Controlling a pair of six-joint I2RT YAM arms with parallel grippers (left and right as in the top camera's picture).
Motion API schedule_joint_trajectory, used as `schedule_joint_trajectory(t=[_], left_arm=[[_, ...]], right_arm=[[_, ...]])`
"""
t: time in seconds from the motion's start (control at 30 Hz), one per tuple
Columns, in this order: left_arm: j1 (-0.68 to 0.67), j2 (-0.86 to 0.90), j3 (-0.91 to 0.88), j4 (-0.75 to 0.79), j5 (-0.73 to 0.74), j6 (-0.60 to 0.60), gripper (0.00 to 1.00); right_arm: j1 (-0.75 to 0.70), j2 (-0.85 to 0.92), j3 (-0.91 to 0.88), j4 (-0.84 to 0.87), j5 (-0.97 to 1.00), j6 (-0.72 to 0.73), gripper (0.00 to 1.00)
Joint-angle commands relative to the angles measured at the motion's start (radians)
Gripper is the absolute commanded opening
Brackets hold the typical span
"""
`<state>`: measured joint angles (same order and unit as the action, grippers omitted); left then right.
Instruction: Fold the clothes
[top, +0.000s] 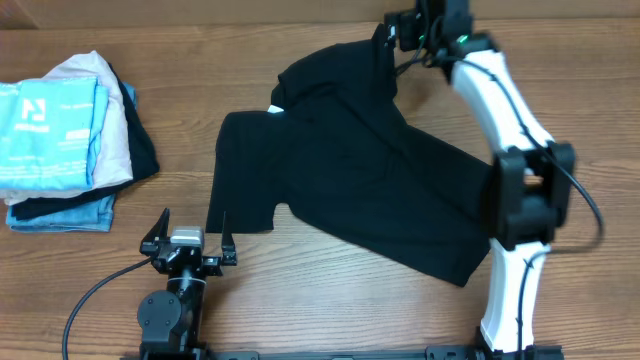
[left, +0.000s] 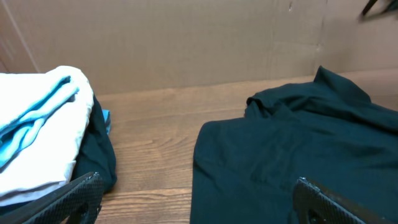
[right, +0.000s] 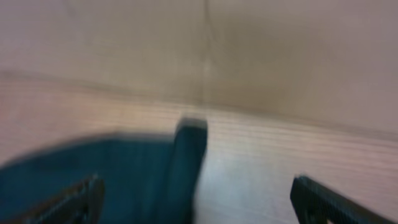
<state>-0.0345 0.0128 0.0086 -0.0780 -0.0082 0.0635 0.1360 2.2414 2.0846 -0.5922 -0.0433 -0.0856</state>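
Mid-table, black shirt (top: 350, 170) lies spread but rumpled on the wooden table (top: 300, 310), one sleeve reaching toward the near-left. At the far edge, right gripper (right: 196, 199) stands wide open over the shirt's far corner, its fingers (right: 311, 196) well apart with nothing between them and the dark cloth below. Near edge: left gripper (top: 193, 225) likewise spread wide with nothing between its fingers, just beside the sleeve hem; folded stack (top: 65, 140) of light clothes sits well apart at the left.
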Motion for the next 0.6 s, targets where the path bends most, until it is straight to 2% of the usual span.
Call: schedule_joint_trajectory(t=[0.0, 0.13, 0.2, 0.23, 0.27, 0.3, 0.33, 0.43, 0.57], left_arm=[[0.009, -0.008, -0.004, 0.001, 0.005, 0.026, 1.0], [0.009, -0.008, -0.004, 0.001, 0.005, 0.027, 1.0], [0.009, -0.008, -0.004, 0.001, 0.005, 0.026, 1.0], [0.009, -0.008, -0.004, 0.001, 0.005, 0.027, 1.0], [0.009, -0.008, -0.004, 0.001, 0.005, 0.027, 1.0], [0.009, -0.008, -0.004, 0.001, 0.005, 0.026, 1.0], [0.009, -0.008, -0.004, 0.001, 0.005, 0.027, 1.0], [0.009, -0.008, -0.004, 0.001, 0.005, 0.027, 1.0], [0.009, -0.008, -0.004, 0.001, 0.005, 0.026, 1.0]], right_arm=[[-0.067, -0.174, 0.058, -0.262, 0.013, 0.012, 1.0], [-0.193, -0.226, 0.056, -0.724, -0.002, 0.01, 1.0], [-0.232, -0.225, 0.029, -0.826, -0.01, 0.01, 1.0], [-0.246, -0.225, 0.005, -0.856, -0.013, 0.01, 0.96], [-0.253, -0.225, -0.026, -0.877, -0.029, 0.003, 0.86], [-0.253, -0.225, -0.052, -0.887, -0.029, 0.003, 0.6], [-0.253, -0.225, -0.085, -0.897, -0.029, 0.003, 0.52], [-0.233, -0.225, -0.215, -0.902, -0.048, -0.001, 0.4], [-0.231, -0.225, -0.404, -0.879, -0.048, -0.001, 0.41]])
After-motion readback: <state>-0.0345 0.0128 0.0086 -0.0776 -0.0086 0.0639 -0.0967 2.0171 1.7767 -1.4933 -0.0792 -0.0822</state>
